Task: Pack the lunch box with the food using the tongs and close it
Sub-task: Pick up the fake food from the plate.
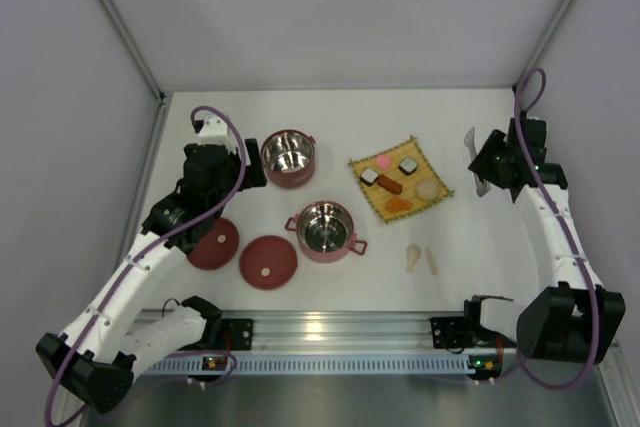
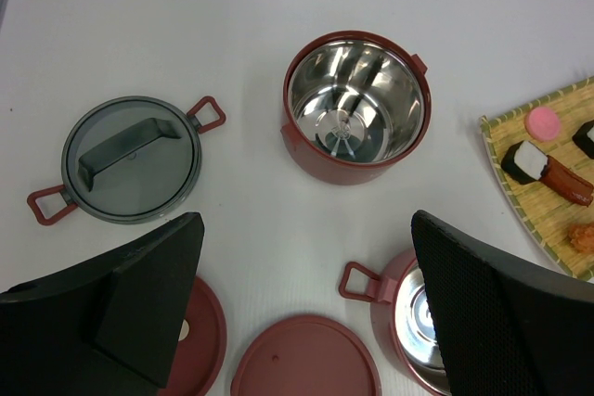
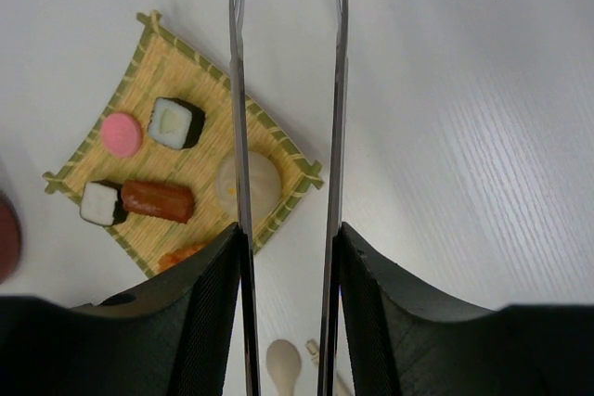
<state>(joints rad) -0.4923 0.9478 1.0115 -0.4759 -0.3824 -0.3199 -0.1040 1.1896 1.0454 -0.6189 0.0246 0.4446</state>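
Two dark-red lunch box bowls with steel lining stand open, one at the back (image 1: 288, 180) and one nearer (image 1: 326, 253); two flat red lids (image 1: 213, 244) (image 1: 268, 262) lie left of the nearer bowl. The food sits on the yellow mat (image 1: 365, 164): a pink round (image 3: 121, 133), two black-and-white rolls (image 3: 176, 122), a sausage (image 3: 158, 199), a cream piece (image 3: 260, 183) and an orange piece (image 3: 181, 255). My right gripper (image 3: 288, 257) is shut on the tongs (image 3: 238, 90), right of the mat, tips spread apart. My left gripper (image 2: 306, 303) hangs open above the lids, holding nothing.
A grey see-through lid with red handles (image 2: 131, 159) lies left of the back bowl (image 2: 356, 107). Two small beige utensil sticks (image 1: 414, 257) rest in front of the mat. Walls close in the table on the left, back and right.
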